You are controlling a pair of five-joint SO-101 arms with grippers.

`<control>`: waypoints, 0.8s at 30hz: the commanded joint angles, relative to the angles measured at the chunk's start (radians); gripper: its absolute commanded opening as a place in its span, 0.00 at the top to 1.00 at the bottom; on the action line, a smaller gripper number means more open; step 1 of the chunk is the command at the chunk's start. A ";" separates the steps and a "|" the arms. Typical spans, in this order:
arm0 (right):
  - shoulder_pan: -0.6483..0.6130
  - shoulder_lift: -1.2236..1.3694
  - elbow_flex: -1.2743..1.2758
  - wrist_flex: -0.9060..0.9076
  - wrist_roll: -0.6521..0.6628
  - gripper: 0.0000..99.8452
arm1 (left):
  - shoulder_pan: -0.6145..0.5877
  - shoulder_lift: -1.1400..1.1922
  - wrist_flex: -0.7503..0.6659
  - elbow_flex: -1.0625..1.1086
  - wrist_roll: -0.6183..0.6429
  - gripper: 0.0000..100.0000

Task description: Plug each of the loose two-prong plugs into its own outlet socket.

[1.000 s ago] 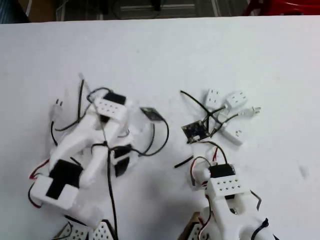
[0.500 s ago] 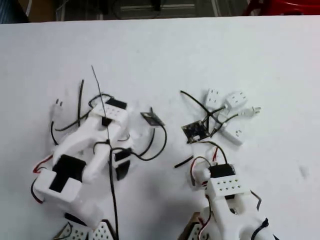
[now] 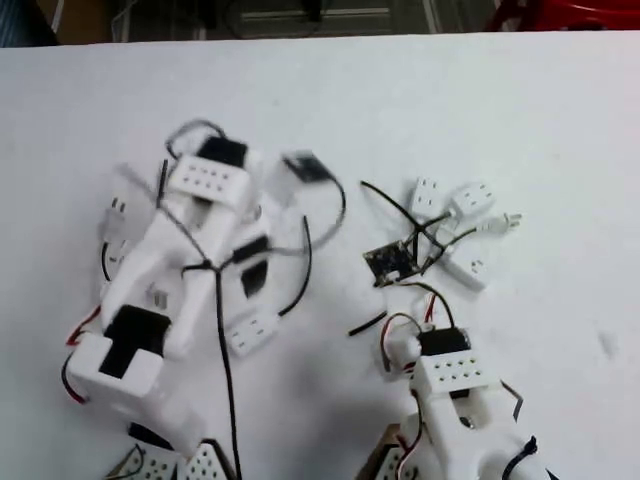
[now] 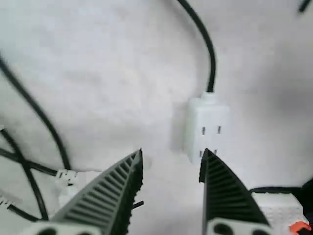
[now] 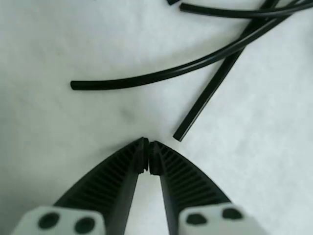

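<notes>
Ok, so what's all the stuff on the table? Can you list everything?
white table: one, white, under everything
white outlet socket blocks: at least five, white; three clustered beyond the right arm, the others beside and under the left arm
white two-prong plugs: two that I can make out, white; one in the cluster, one near the table's left side
thin black cables: several, black, looping among the sockets
small black circuit board: one, black, beside the cluster
left gripper: one, dark, open by a socket
right gripper: one, dark, shut near cable ends

White table (image 3: 560,120) with outlet sockets (image 3: 427,196), plugs (image 3: 498,224), black cables (image 3: 385,199)
</notes>
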 commanded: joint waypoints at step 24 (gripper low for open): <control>-0.024 -0.002 0.005 -0.015 0.000 0.98 | -0.302 0.613 -0.087 -0.763 0.155 0.72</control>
